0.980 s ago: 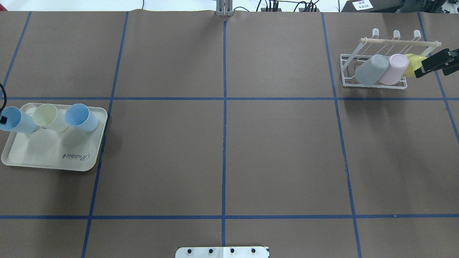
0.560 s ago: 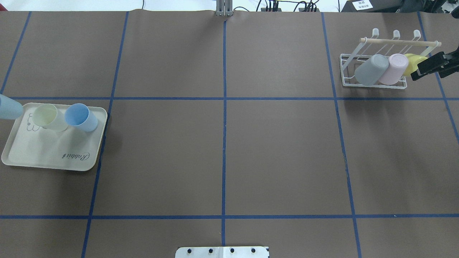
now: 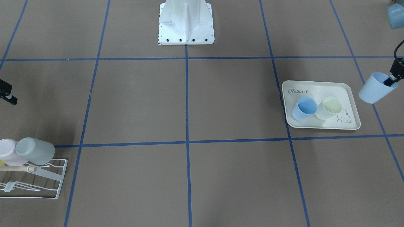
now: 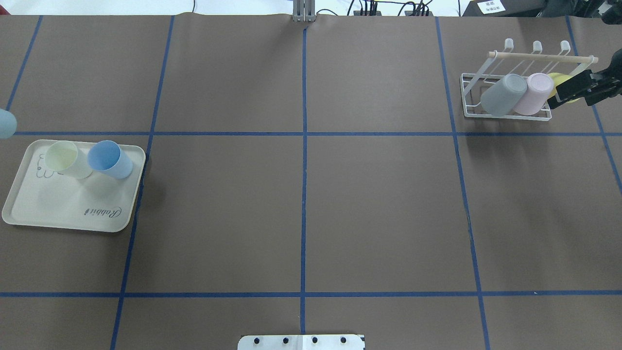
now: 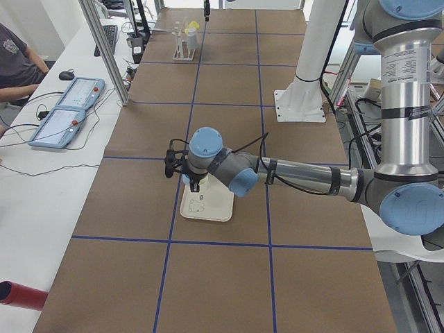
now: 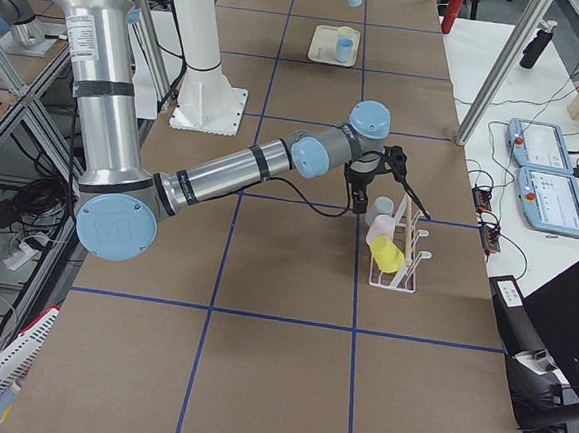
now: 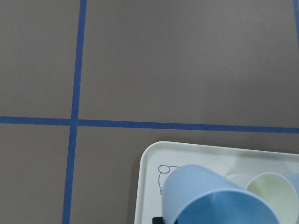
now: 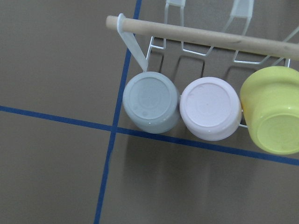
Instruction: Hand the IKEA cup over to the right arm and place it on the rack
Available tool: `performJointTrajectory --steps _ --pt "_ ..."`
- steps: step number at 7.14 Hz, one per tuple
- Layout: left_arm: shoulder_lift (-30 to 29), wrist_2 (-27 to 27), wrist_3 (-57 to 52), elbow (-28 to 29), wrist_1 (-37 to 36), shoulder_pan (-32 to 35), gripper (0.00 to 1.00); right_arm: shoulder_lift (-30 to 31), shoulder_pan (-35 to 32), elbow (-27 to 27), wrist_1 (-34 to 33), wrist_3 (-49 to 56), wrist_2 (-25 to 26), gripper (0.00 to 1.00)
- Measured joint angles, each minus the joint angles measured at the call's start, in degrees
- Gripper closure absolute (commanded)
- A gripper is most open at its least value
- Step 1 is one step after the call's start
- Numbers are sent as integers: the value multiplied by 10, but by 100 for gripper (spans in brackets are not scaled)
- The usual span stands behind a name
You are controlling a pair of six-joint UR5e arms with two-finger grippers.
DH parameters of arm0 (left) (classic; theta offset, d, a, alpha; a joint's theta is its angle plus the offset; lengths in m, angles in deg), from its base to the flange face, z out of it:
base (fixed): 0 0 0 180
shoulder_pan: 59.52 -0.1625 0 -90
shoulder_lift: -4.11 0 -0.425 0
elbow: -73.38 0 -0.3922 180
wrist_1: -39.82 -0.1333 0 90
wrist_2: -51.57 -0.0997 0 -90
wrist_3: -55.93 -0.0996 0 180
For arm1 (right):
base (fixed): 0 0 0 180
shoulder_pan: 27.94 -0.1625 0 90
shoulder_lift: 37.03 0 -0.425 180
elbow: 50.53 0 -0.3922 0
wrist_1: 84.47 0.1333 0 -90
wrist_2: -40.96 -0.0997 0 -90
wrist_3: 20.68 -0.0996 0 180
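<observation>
**Aloft: light blue cup [image 3: 375, 90] beside the tray [image 3: 318, 86]**

The left end effector [image 3: 390, 81] is clamped on the cup's rim, one finger inside, and holds it tilted above the tabletop [image 3: 236, 101], just off the tray's end. The right end effector [image 4: 559, 97] hovers by the rack [image 4: 542, 57], at the yellow cup [image 8: 273, 109] — its fingers are apart.

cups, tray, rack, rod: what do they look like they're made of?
Light-blue cup, grey cup, pink cup, yellow cup: probably moulded plastic, matte opaque pastel, smooth one-piece bases.
Tray: likely plastic or melamine, smooth cream with a printed design.
Rack: looks like white-coated metal wire, thin and bent.
Rod: pale unpainted wood, probably; grain not visible.
</observation>
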Motion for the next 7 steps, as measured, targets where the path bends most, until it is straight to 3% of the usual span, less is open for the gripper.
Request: performJointTrajectory --steps 2,4,7 --pt "-45 7 141 -59 -1 -42 100 0 27 17 50 -64 1 1" --pt "-104 30 232 -73 5 -98 100 2 47 21 138 -143 -2 1" --pt "-233 55 520 -77 20 -205 100 0 102 21 305 -340 -7 1"
